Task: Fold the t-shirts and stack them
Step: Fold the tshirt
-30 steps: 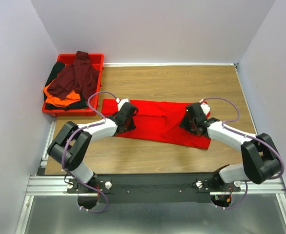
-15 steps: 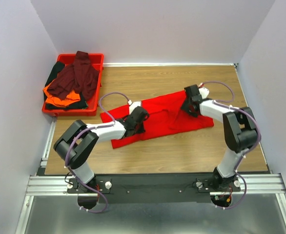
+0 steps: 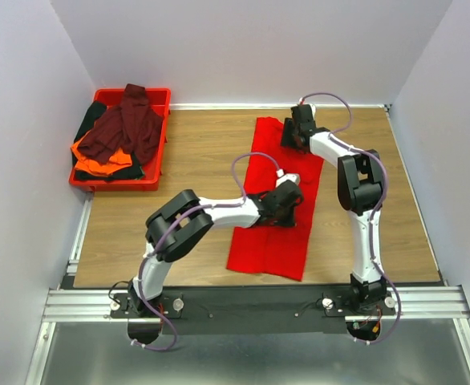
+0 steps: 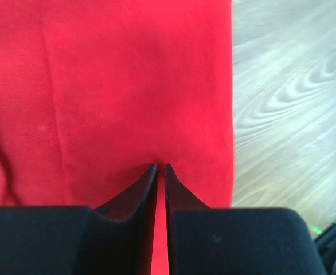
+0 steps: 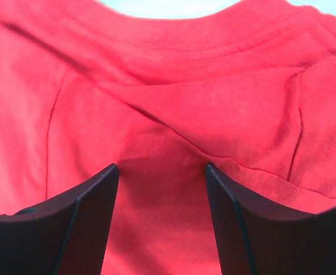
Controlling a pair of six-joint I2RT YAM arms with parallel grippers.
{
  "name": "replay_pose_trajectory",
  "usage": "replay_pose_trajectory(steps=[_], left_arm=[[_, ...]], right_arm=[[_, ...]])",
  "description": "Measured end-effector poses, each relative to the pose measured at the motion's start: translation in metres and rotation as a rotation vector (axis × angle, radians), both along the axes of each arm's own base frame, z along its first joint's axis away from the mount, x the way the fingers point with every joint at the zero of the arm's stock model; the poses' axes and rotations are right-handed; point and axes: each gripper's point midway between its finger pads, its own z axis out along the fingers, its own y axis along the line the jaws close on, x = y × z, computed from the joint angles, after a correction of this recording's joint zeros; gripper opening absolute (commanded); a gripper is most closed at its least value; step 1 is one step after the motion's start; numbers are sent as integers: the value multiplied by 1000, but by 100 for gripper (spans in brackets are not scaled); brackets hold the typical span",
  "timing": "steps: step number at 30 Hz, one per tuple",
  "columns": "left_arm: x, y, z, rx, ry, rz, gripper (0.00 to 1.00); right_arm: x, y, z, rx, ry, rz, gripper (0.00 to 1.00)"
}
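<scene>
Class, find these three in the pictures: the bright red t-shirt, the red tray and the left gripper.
bright red t-shirt [image 3: 269,249]: top view, its near part.
red tray [image 3: 115,184]: top view, its near wall.
left gripper [image 4: 161,167]: left wrist view, between its fingertips.

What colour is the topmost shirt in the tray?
Dark maroon shirt, clearest in the top external view.

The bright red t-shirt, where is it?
Top view: the bright red t-shirt lies on the table right of centre, right gripper at its far end, left gripper at its middle.
</scene>
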Motion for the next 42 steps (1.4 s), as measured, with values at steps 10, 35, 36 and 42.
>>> replay_pose_trajectory(steps=[10, 35, 36, 42], left_arm=[[18, -24, 32, -57, -37, -40, 28], [42, 123, 44, 40, -79, 205, 29], [44, 124, 45, 38, -80, 209, 29], [56, 133, 47, 22, -80, 232, 29]], right_arm=[[21, 21, 3, -25, -13, 183, 88], [-56, -3, 1, -27, 119, 136, 70], [-55, -3, -2, -31, 123, 136, 70], [-28, 6, -1, -25, 86, 147, 70]])
